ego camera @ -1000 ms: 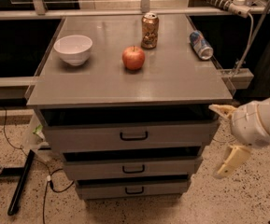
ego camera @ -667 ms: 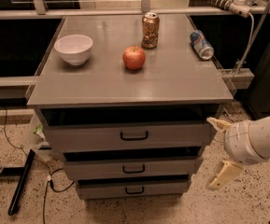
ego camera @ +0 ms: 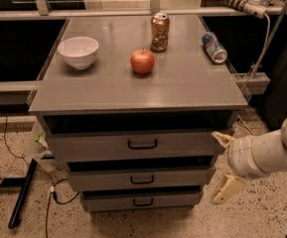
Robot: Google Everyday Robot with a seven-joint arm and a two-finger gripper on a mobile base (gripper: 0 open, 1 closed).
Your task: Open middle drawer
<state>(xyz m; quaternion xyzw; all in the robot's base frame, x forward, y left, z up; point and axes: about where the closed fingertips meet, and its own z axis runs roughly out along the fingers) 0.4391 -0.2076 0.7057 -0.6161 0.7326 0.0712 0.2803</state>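
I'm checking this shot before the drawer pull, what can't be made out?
Camera view:
Inside the middle drawer: dark, hidden beneath the top drawer.
The gripper sits right of the drawers; its arm runs off the right edge.
Label on the tipped can: too small to read.

Middle drawer (ego camera: 173, 176): grey metal front, small black bar handle (ego camera: 142, 180) centred, level, dark gap above front edge. End effector (ego camera: 226, 163) just right of drawer front, fingers spread, clear of handle.
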